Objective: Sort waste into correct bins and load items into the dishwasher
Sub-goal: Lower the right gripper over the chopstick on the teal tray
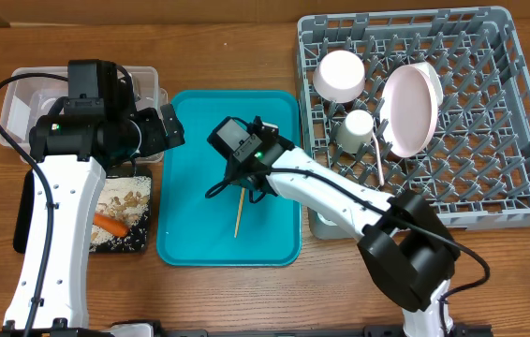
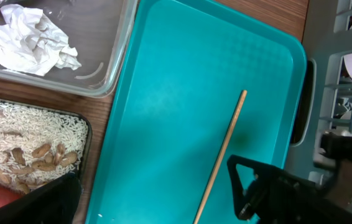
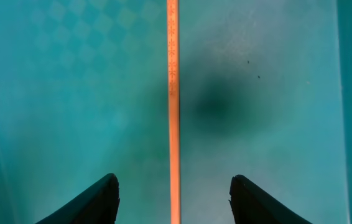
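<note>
Wooden tabletop (image 1: pixel 246 300) is seen under everything, with a teal serving tray (image 1: pixel 199 122) laid at its centre. One thin wooden chopstick (image 3: pixel 173 93) is left lying flat on the teal tray, alone, towards its right half.

The right gripper (image 3: pixel 173 180) is held low over the chopstick. Its two fingers are set on either side of the stick, with teal surface seen in the gap on both sides, so nothing is grasped and the jaws are parted.

The left gripper (image 1: pixel 169 129) is held at the left edge of the teal tray, beside the clear tub (image 1: pixel 17 103). It is spread wide and nothing is carried in it.

A crumpled white napkin (image 2: pixel 23 37) is seen inside the clear tub. Just in front of the tub, white rice (image 2: pixel 33 134), tan nuts (image 2: pixel 42 152) and an orange carrot piece (image 1: pixel 113 225) are gathered in the black tray (image 1: pixel 139 241).

At the right, the grey dish rack (image 1: pixel 518 112) is loaded with a white bowl (image 1: pixel 340 75), a small white cup (image 1: pixel 357 126) and a white plate (image 1: pixel 410 108) stood on edge. A white fork (image 1: pixel 378 159) is placed between cup and plate.
</note>
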Available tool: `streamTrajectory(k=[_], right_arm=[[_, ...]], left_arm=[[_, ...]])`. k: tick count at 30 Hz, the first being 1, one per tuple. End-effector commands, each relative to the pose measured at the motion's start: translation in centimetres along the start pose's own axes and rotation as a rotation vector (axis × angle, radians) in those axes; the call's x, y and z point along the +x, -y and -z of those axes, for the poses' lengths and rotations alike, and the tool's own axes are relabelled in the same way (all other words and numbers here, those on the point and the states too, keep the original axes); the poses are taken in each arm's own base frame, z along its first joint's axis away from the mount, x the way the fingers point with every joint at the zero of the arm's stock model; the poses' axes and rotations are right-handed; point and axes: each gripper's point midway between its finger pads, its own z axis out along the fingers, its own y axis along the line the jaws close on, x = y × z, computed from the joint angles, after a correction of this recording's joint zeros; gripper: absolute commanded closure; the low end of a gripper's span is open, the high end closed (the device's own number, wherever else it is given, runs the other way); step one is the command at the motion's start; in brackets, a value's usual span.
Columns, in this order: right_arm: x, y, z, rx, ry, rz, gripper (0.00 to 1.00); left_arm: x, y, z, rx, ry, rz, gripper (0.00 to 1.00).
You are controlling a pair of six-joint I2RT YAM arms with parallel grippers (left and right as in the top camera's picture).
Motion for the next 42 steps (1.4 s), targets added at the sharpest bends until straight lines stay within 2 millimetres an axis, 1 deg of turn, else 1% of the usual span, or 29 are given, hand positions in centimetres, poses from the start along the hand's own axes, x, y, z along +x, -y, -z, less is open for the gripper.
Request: streamTrajectory(k=[1,3,6,11,14,17,19,23,29,33,42], right_arm=[[0.5,0.5,-2.0,0.039,-0.001,0.010,0.42],[0.6,0.4,-2.6,0.041,-0.001,0.010,0.44],[0.6,0.4,-2.9,0.041,-0.001,0.010,0.45],[0.5,0.3,-3.0,0.037,0.002,0.009,0.51],[0.5,0.2,-3.1,0.030,0.006,0.007,0.51],[0.7,-0.2,-3.7,0.022,0.009,0.012,0.51],[1.0,-0.4,-4.5,0.023,0.006,0.018,0.52],[1.2,-0.2,-5.2,0.034,0.001,0.020,0.53],[1.1,0.0,-5.2,0.043,0.010,0.020,0.59],[1.0,0.5,-5.4,0.070,0.022,0.023,0.67],[1.2,0.8,-5.6,0.081,0.015,0.026,0.76]], left_arm=[[-0.7,0.7,1.3,0.019,0.040,-0.018,0.00],[-0.7,0.7,1.3,0.019,0.040,-0.018,0.00],[-0.7,0.7,1.3,0.019,0.040,-0.018,0.00],[-0.7,0.7,1.3,0.019,0.040,-0.018,0.00],[-0.7,0.7,1.3,0.019,0.040,-0.018,0.00],[-0.7,0.7,1.3,0.019,0.040,-0.018,0.00],[-0.7,0.7,1.3,0.019,0.040,-0.018,0.00],[-0.7,0.7,1.3,0.019,0.040,-0.018,0.00],[-0.7,0.7,1.3,0.019,0.040,-0.018,0.00],[-0.7,0.7,1.3,0.019,0.040,-0.018,0.00],[-0.7,0.7,1.3,0.019,0.040,-0.018,0.00]])
